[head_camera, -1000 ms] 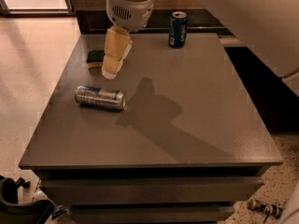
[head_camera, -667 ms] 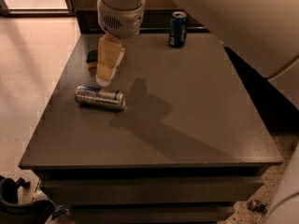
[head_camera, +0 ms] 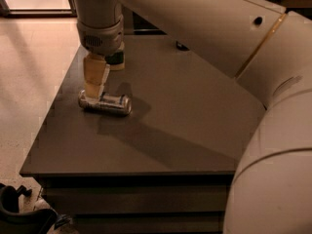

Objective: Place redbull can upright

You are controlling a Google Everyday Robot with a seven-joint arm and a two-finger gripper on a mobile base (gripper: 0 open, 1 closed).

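Note:
The redbull can (head_camera: pixel 106 103) lies on its side on the dark table (head_camera: pixel 195 130), near the left edge, its silver end pointing right. My gripper (head_camera: pixel 96 84) hangs straight down from the wrist (head_camera: pixel 100 30) and reaches the left end of the can, at or just above it. Whether it touches the can I cannot tell.
A small dark object (head_camera: pixel 117 60) sits on the table just behind the gripper. A bit of another dark thing (head_camera: pixel 182 46) shows under my arm at the back. My large white arm (head_camera: pixel 273 130) fills the right side. The table's left edge drops to a light floor (head_camera: pixel 24 82).
The gripper has moved down and forward from above the table's back left to the left end of the lying can. The can has not moved. The arm now covers the dark blue can.

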